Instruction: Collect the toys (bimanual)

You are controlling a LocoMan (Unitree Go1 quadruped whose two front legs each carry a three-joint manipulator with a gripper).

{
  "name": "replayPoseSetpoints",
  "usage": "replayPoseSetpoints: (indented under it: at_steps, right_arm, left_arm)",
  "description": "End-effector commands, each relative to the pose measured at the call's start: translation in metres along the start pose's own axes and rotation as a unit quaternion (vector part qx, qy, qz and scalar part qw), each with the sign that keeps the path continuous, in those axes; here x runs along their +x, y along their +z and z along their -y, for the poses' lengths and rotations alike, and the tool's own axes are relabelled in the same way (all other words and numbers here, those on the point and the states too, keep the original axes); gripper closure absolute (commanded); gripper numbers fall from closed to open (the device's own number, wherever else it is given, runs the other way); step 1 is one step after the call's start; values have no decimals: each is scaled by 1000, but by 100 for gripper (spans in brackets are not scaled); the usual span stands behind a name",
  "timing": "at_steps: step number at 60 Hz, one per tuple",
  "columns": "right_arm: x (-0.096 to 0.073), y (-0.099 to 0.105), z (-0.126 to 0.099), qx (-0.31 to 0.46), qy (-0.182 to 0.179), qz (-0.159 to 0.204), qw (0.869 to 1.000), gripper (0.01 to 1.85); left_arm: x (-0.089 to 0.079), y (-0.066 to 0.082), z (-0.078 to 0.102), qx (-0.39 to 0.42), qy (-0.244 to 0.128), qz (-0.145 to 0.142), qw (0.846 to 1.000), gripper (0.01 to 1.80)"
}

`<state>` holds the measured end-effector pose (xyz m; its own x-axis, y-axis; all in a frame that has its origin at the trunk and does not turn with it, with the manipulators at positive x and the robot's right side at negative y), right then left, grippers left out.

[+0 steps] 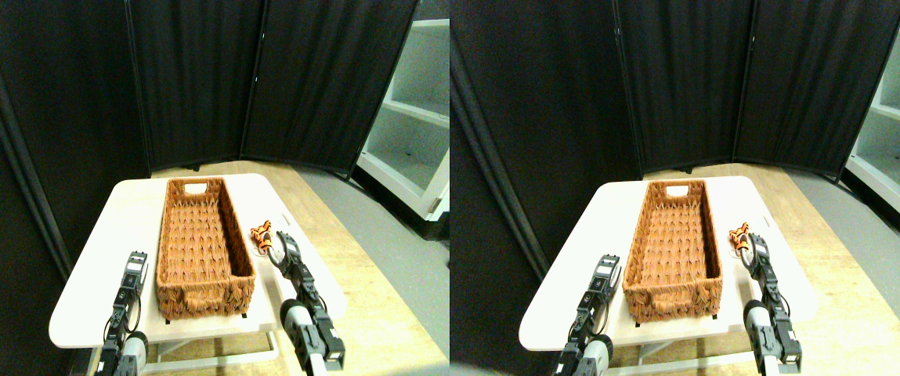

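A long brown wicker basket (203, 249) lies lengthwise at the centre of a white table (97, 298) in the lower middle of the frame, and nothing can be seen inside it. Only 1 toy is visible: the orange-black striped toy (262, 236), lying on the table just right of the basket's right wall, about halfway along it. The right manipulator rises from the bottom edge and leans up and left, so that the right gripper (287, 249) sits right beside the striped toy, on its lower-right side; whether it touches the toy, or whether its jaws are spread or pressed together, cannot be told. The left manipulator stands nearly upright at the lower left, its left gripper (135, 265) just beside the basket's left wall near the front corner; its jaws are likewise too small to judge.
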<state>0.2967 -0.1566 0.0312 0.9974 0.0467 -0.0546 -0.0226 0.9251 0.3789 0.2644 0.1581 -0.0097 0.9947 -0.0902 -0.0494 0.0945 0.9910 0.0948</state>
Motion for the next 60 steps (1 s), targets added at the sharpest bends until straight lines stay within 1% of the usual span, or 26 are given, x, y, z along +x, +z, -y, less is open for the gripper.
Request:
replayPoseSetpoints:
  at_steps: [1, 3, 5, 7, 10, 12, 16, 19, 20, 23, 25, 28, 30, 31, 33, 35, 36, 41, 43, 45, 47, 50, 53, 57, 59, 60]
  right_arm:
    - [6, 8, -2, 24, 4, 11, 1000, 152]
    - [8, 9, -2, 35, 5, 10, 999, 148]
    - [11, 11, -3, 90, -10, 7, 996, 142]
    - [13, 11, -3, 115, -11, 10, 993, 140]
    - [16, 11, -3, 129, -15, 11, 991, 138]
    - [21, 9, -2, 167, -28, 8, 986, 133]
    - [28, 7, -1, 178, -29, 7, 984, 132]
    - [35, 5, -1, 227, -31, 1, 973, 132]
    - [36, 4, 0, 233, -30, 0, 972, 132]
    - [39, 3, -1, 233, -30, -1, 972, 133]
    - [41, 1, -1, 239, -31, -6, 971, 129]
    - [42, 0, -2, 269, -35, -8, 963, 131]
    - [44, -2, -2, 306, -40, -13, 951, 133]
    - [44, -2, -2, 306, -40, -13, 951, 133]
    - [47, -4, -2, 339, -39, -13, 940, 136]
    - [48, -4, -2, 346, -41, -13, 937, 137]
    - [50, -7, -1, 356, -54, -14, 933, 135]
    - [53, -12, 1, 364, -58, -18, 929, 132]
    - [55, -14, 2, 367, -58, -17, 928, 132]
    - [55, -15, 2, 366, -58, -17, 929, 131]
    - [55, -19, 3, 377, -65, -18, 924, 129]
    - [55, -21, 3, 383, -65, -18, 921, 129]
    - [58, -25, 6, 407, -75, -23, 910, 128]
    - [61, -28, 8, 416, -86, -23, 905, 129]
    - [64, -32, 11, 445, -94, -32, 890, 131]
    - [65, -32, 12, 447, -95, -33, 889, 130]
  left_arm:
    - [-2, 11, -1, 3, 4, 32, 999, 169]
    - [-2, 11, -1, 6, 7, 32, 999, 170]
    - [-3, 11, -1, 6, 5, 36, 999, 170]
    - [-3, 11, -1, 7, 7, 38, 999, 169]
    - [-2, 10, -2, 8, 7, 39, 999, 169]
    - [-2, 11, -2, 9, 4, 39, 999, 169]
    - [-3, 11, -2, 12, 3, 41, 999, 168]
    - [-3, 11, -2, 11, 3, 44, 999, 167]
    - [-3, 11, -2, 11, 4, 44, 999, 167]
    - [-3, 11, -2, 10, 5, 43, 999, 166]
    - [-3, 11, -2, 11, 8, 45, 999, 166]
    - [-3, 11, -2, 13, 11, 46, 999, 166]
    - [-4, 12, -3, 13, 12, 47, 999, 166]
    - [-4, 12, -3, 13, 12, 47, 999, 166]
    - [-3, 12, -4, 14, 14, 48, 999, 167]
    - [-4, 12, -5, 14, 16, 47, 999, 167]
    - [-4, 15, -8, 14, 22, 43, 999, 168]
    - [-1, 18, -16, 23, 13, 50, 998, 168]
    - [0, 20, -18, 29, 11, 47, 998, 169]
    - [0, 20, -19, 31, 12, 46, 998, 168]
    - [1, 20, -19, 33, 19, 44, 998, 169]
    - [1, 20, -19, 35, 23, 42, 998, 168]
    - [1, 17, -18, 30, 28, 39, 998, 168]
    - [-1, 16, -16, 22, 37, 33, 999, 169]
    - [-1, 15, -14, 20, 35, 35, 999, 169]
    - [-2, 15, -14, 19, 35, 36, 999, 169]
